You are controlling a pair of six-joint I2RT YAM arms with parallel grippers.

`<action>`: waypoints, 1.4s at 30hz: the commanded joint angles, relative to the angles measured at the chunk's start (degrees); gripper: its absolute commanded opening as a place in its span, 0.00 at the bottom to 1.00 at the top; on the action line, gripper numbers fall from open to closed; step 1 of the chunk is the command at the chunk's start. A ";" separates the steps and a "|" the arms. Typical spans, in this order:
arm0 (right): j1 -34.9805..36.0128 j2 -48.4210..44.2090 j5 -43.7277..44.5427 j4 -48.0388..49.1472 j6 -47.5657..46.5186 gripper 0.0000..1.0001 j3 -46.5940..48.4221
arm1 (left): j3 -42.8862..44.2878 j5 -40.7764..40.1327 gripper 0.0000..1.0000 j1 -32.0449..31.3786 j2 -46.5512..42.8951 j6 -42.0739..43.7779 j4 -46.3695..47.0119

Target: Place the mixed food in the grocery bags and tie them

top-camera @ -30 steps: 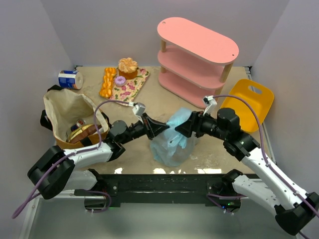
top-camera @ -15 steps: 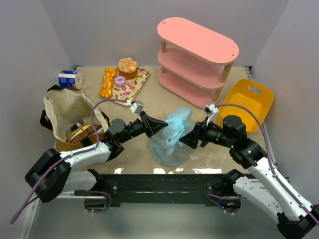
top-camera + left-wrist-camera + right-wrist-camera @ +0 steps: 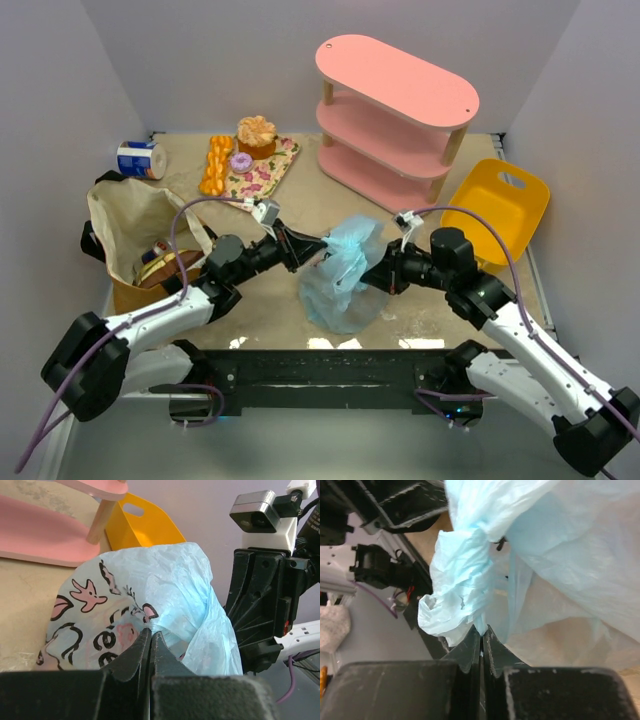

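Note:
The light-blue plastic grocery bag (image 3: 338, 285) with pink cartoon prints stands in the middle of the table, its top gathered upward. My left gripper (image 3: 323, 243) is shut on a fold of the bag's upper left side (image 3: 151, 631). From the right, my right gripper (image 3: 363, 277) is shut on a twisted blue handle strip (image 3: 462, 587) of the bag, pinched at the tips (image 3: 482, 629). The tan canvas tote (image 3: 135, 222) with black straps stands open at the left, some mixed food (image 3: 165, 266) showing inside. What the blue bag holds is hidden.
A pink three-tier shelf (image 3: 395, 110) stands at the back right, a yellow plastic basket (image 3: 497, 205) beside it. At the back left lie a blue-and-white can (image 3: 140, 159), braided bread (image 3: 215, 165), a purple doughnut (image 3: 240, 161) and an orange-frosted cupcake (image 3: 256, 135) on a floral cloth (image 3: 268, 175).
My right gripper pulled back open, then came in again and shut on the bag's twisted handle. The left gripper drew slightly back and left, still pinching the bag.

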 commanded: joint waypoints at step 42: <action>-17.06 -0.27 47.30 -2.04 8.52 0.00 -9.43 | -0.53 -19.61 0.00 23.78 -11.90 9.62 -26.63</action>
